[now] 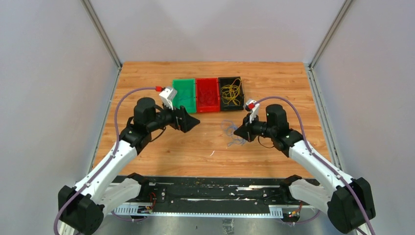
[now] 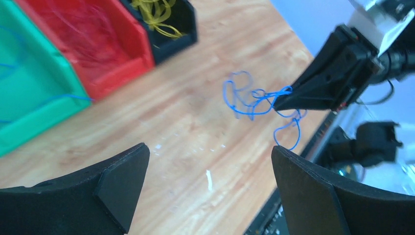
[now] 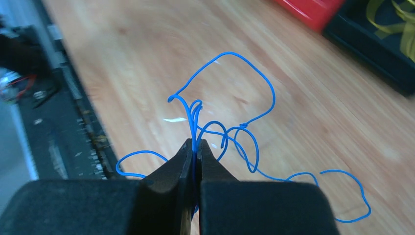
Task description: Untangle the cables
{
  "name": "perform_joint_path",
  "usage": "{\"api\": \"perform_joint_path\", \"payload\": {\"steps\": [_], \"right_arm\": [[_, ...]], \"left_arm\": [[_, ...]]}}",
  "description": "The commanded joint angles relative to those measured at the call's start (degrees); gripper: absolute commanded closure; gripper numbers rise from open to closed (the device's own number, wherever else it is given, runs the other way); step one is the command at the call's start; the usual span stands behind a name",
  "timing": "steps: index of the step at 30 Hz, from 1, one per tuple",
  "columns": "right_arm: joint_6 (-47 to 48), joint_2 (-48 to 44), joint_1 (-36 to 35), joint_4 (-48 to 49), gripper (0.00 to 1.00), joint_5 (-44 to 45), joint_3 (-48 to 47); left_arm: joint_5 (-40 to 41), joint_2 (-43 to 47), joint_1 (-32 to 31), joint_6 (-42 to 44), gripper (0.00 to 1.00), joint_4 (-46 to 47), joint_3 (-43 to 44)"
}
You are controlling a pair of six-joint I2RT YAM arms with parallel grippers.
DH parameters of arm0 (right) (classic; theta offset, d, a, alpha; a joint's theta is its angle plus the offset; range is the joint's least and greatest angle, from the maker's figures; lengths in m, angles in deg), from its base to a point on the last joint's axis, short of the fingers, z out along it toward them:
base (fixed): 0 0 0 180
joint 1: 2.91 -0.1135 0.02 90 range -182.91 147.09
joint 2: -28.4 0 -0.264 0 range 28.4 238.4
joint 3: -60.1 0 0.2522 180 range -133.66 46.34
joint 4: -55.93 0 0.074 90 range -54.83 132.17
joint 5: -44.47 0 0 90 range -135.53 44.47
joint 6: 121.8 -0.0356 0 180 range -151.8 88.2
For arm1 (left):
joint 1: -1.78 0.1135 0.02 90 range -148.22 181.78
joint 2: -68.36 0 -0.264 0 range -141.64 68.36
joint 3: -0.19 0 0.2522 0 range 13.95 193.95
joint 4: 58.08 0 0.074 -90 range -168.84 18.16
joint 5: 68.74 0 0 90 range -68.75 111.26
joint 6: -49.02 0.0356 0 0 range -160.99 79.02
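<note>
Right up close in the right wrist view, our right gripper [image 3: 195,147] is pinched tight on the blue cable [image 3: 195,115], with a few strands bunched between the fingertips. From there the thin wire fans out in loose loops and curls over the wooden table [image 1: 195,152], a bit right of centre in the top view. We honestly can't tell how much of it rests on the wood, and the bit inside the jaws is hidden.

Our left gripper [image 2: 209,152] is spread wide with nothing in it, facing the tangle without touching it.

From above, the blue is so faint we can barely trace it.

Farther back there are three bins in a row:
- The green bin [image 2: 44,112] is cut off at the frame edge in the left wrist view, and a blue strand [image 2: 68,97] crosses its rim.
- The red bin [image 2: 122,73] has hair-fine red cables [image 2: 88,34] in it, basically a blur.
- The black bin [image 2: 178,39] holds looped yellow cables [image 2: 156,14].
</note>
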Motion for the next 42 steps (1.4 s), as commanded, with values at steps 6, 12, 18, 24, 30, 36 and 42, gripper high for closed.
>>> {"api": "perform_joint_path", "payload": {"steps": [6, 12, 18, 24, 30, 36, 42], "right_arm": [[-3.91, -2.44, -10.65, 14.21, 1.00, -16.31, -2.12], [-9.27, -3.96, -12.30, 12.92, 1.00, -18.10, -8.75], [-11.24, -2.04, -12.37, 6.97, 1.00, -17.10, -14.16], [-14.68, 0.02, -12.42, 3.29, 1.00, -13.57, -19.37], [-18.71, 1.59, -12.52, 0.65, 1.00, -8.85, -21.95], [-21.26, 2.42, -12.54, 0.30, 1.00, -9.09, -23.84], [-21.55, 1.88, -12.51, -0.03, 1.00, -9.48, -23.97]], "left_arm": [[-4.17, 4.98, -9.04, -3.06, 0.00, 4.82, -9.47], [-4.76, 10.66, -9.03, -0.25, 0.00, 6.81, -13.69], [-13.30, 14.02, -9.46, 3.59, 0.00, 9.91, -14.66], [-13.01, 12.43, -11.00, 4.64, 0.00, 12.48, -14.42], [-13.71, 7.14, -14.13, 7.57, 0.00, 14.82, -11.67], [-8.49, 1.74, -16.20, 8.78, 0.01, 17.44, -8.76], [-3.84, -2.81, -16.54, 8.89, 0.17, 17.48, -5.53]]}}
